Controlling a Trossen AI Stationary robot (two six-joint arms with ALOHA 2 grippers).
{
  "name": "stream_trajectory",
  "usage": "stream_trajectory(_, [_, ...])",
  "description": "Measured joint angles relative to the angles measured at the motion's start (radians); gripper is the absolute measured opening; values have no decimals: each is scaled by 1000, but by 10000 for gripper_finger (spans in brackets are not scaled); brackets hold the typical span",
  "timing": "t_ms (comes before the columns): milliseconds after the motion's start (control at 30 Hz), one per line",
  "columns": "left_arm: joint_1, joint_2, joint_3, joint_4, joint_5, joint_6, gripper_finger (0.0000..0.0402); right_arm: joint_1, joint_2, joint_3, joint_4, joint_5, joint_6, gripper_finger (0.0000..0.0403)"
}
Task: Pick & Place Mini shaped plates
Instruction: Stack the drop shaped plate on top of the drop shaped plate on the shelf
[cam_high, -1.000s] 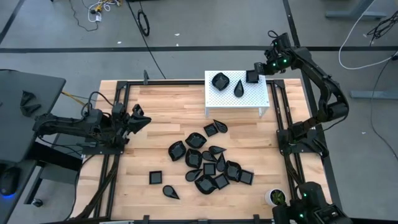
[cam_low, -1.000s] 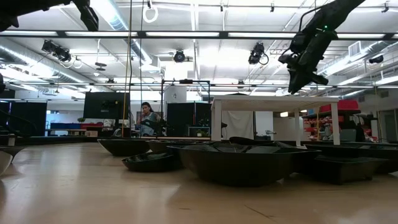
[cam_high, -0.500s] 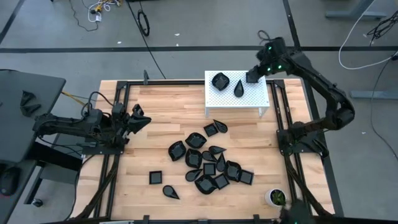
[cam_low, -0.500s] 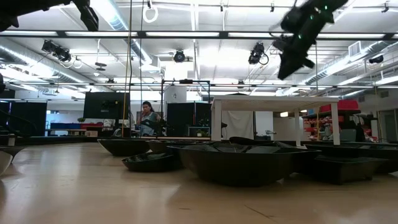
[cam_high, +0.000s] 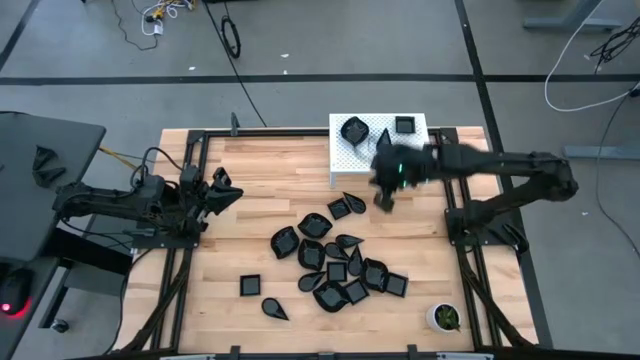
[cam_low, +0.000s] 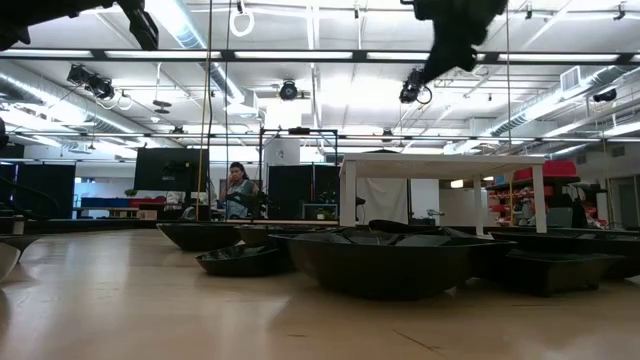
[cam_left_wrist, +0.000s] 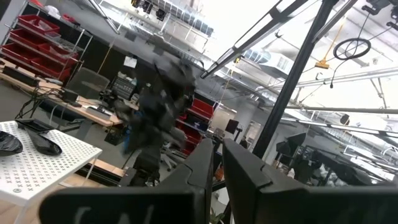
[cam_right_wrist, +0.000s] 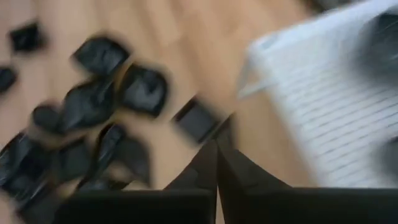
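Note:
Many glossy black mini plates (cam_high: 335, 258) lie in a loose pile on the wooden table, shown blurred in the right wrist view (cam_right_wrist: 93, 118). Three more rest on the white perforated stand (cam_high: 415, 150): a rounded one (cam_high: 352, 129), a teardrop (cam_high: 383, 138) and a square one (cam_high: 404, 125). My right gripper (cam_high: 383, 198) (cam_right_wrist: 216, 152) is shut and empty. It hangs in the air over the stand's near edge, between stand and pile, high in the low view (cam_low: 440, 60). My left gripper (cam_high: 225, 190) (cam_left_wrist: 219, 163) waits slightly open at the table's left side.
A small white cup with green contents (cam_high: 443, 317) stands at the table's near right corner. Black frame rails (cam_high: 190, 250) run along the left and right sides. Bare wood lies between the left arm and the pile. A person (cam_low: 238, 190) sits in the room beyond.
My right arm has swung fast from above the stand's far right corner, by the square plate, toward the table's left and near edge. It now hangs over the stand's near edge. The three plates on the stand have stayed in place.

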Motion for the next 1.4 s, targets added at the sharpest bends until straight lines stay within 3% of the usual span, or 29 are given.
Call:
stream_trajectory(133, [0,0,0,-1,0,0,42,121,0,-133,64,-2,252,10])
stream_trajectory(267, [0,0,0,-1,0,0,42,145,0,-307,247,1,487,41])
stream_trajectory(400, [0,0,0,0,0,0,42,140,6,-493,514,43,570,86])
stream_trajectory(533, [0,0,0,-1,0,0,42,140,40,-611,665,190,635,110])
stream_trajectory(767, [0,0,0,-1,0,0,42,132,174,-662,849,351,639,112])
stream_trajectory(1167, [0,0,0,-1,0,0,42,89,377,-662,1032,426,595,90])
stream_trajectory(1400, [0,0,0,-1,0,0,42,76,404,-662,1098,426,525,45])
